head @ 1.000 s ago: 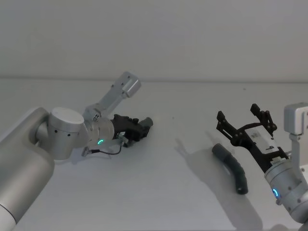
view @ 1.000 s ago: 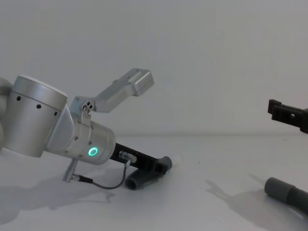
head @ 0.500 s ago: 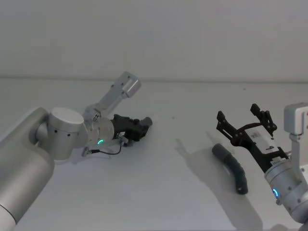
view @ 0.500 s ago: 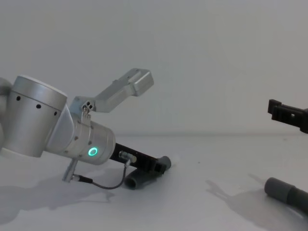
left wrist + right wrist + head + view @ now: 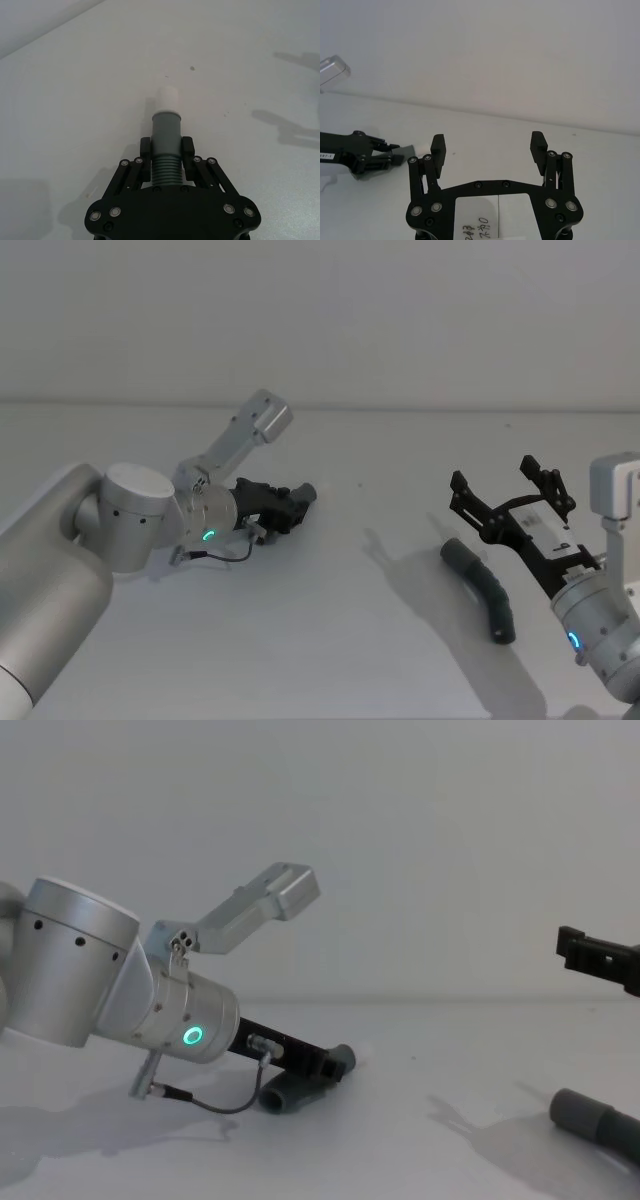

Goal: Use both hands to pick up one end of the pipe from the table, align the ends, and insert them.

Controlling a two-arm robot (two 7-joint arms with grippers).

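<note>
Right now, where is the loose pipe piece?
In the head view the loose pipe piece lies on the table at the robot's right, beside the open right gripper, well apart from the left gripper clamping the white-tipped piece.

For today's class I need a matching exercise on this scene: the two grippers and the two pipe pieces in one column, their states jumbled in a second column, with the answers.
Column one:
1. left gripper
2. right gripper
3. white-tipped pipe piece
4. curved grey pipe piece

Column two:
A. lies free on the table
B. open, holding nothing
C. shut on a pipe piece
D. held between gripper fingers

Pairs: 1-C, 2-B, 3-D, 4-A
</note>
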